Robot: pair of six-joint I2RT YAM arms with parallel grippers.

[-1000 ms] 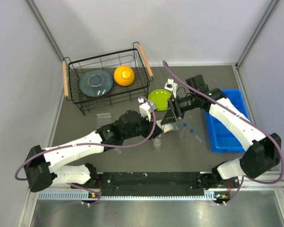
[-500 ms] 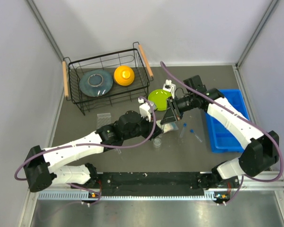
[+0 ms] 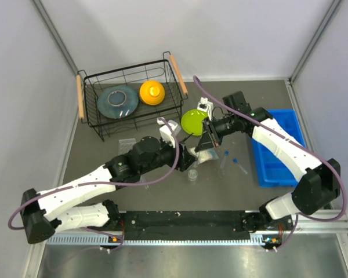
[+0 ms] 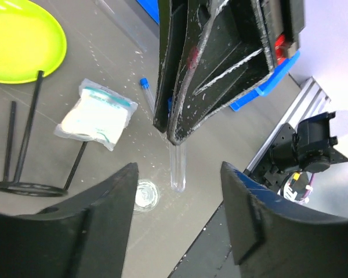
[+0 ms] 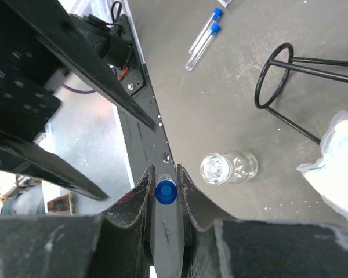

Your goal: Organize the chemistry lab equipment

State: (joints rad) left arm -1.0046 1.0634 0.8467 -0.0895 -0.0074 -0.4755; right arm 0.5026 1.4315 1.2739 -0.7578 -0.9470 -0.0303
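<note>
A clear blue-capped test tube [image 5: 166,192] stands upright between my right gripper's [image 5: 166,174] fingers, which are shut on it just below the cap. From the left wrist view its clear lower end [image 4: 177,171] hangs under the right gripper, above the table. My left gripper [image 4: 178,167] is open, a finger on each side of the tube and apart from it. In the top view the left gripper [image 3: 188,157] and right gripper [image 3: 207,139] meet mid-table. A tiny clear jar [image 4: 145,194] [image 5: 227,167] and a crinkly packet [image 4: 95,114] lie below. Four more tubes [image 5: 204,36] lie on the table.
A black wire ring stand [image 4: 26,156] lies beside the lime-green plate [image 3: 194,120]. A blue bin [image 3: 278,145] sits at the right. The wire basket [image 3: 127,68] at the back left holds a grey plate [image 3: 117,101] and an orange bowl [image 3: 152,91]. A clear plastic piece [image 3: 126,143] lies in front of it.
My right gripper has closed on the test tube. My left gripper has opened off it and drawn back to the left.
</note>
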